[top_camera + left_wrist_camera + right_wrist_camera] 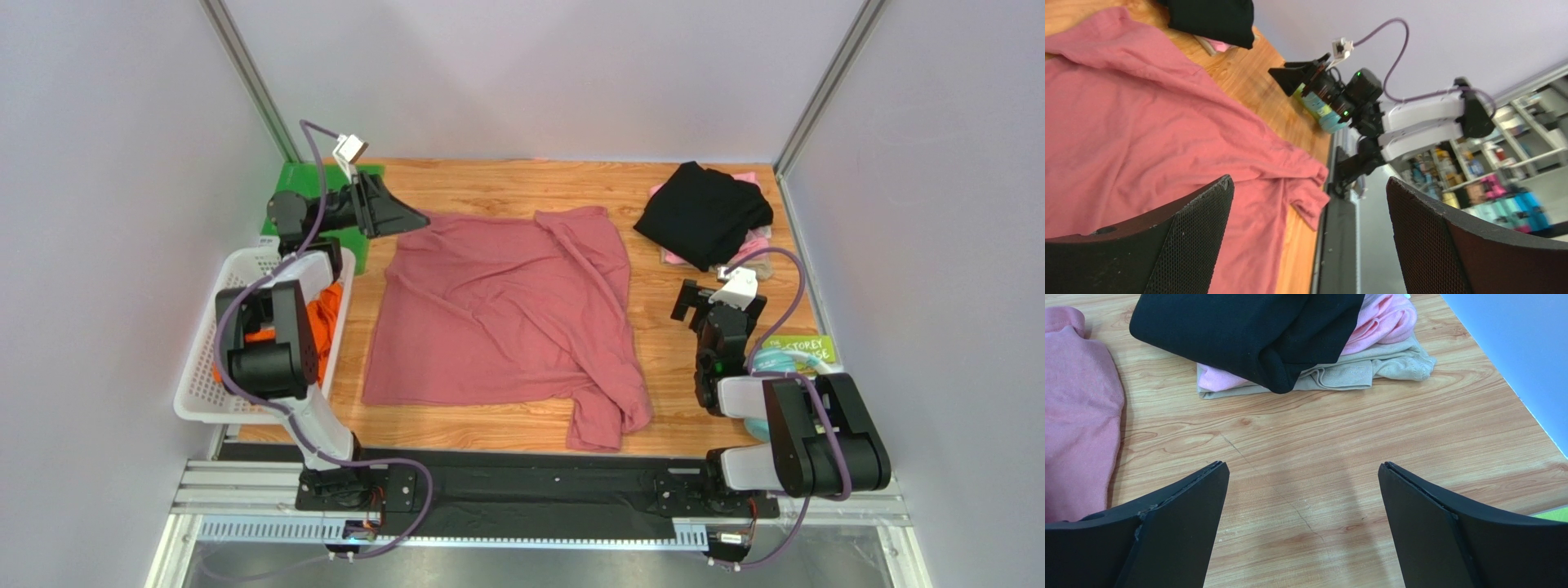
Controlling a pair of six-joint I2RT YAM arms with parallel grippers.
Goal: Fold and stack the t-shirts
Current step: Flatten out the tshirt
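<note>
The left hand (390,211) stands wide and empty at the far left corner of the dusty-rose t-shirt (497,319), which lies spread on the surface (491,184). The right hand (702,301), equally wide and empty, hovers near the black t-shirt (703,211), which is piled on the pale pink t-shirt (1389,318); the orange t-shirt (323,321) lies in the basket (202,386)

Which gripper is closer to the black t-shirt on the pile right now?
Right. The right gripper hangs open just on the near side of the black t-shirt, facing it. The left gripper is at the far-left corner of the dusty-rose t-shirt.
</note>
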